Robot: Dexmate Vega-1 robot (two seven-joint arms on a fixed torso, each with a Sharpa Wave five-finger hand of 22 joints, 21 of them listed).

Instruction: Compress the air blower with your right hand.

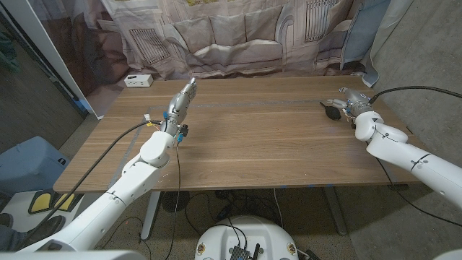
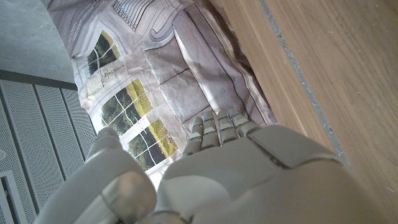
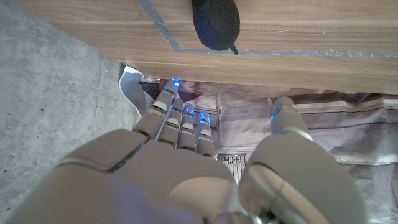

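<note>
The air blower (image 1: 333, 113) is a small black rubber bulb lying on the wooden table (image 1: 260, 137) near its far right corner. In the right wrist view the air blower (image 3: 216, 24) lies on the table beyond my fingertips, apart from them. My right hand (image 1: 352, 103) hovers just right of the bulb with its fingers spread and nothing in it; in the right wrist view this hand (image 3: 199, 162) has fingers extended. My left hand (image 1: 182, 101) stands at the far left of the table, fingers straight and together, holding nothing. The left wrist view shows this hand (image 2: 211, 168) extended toward the backdrop.
A white box (image 1: 138, 80) sits at the table's far left corner. A printed fabric backdrop (image 1: 238, 32) hangs behind the table. A black cable (image 1: 411, 89) arcs over my right arm. Grey tape lines (image 3: 163, 30) mark the table near the blower.
</note>
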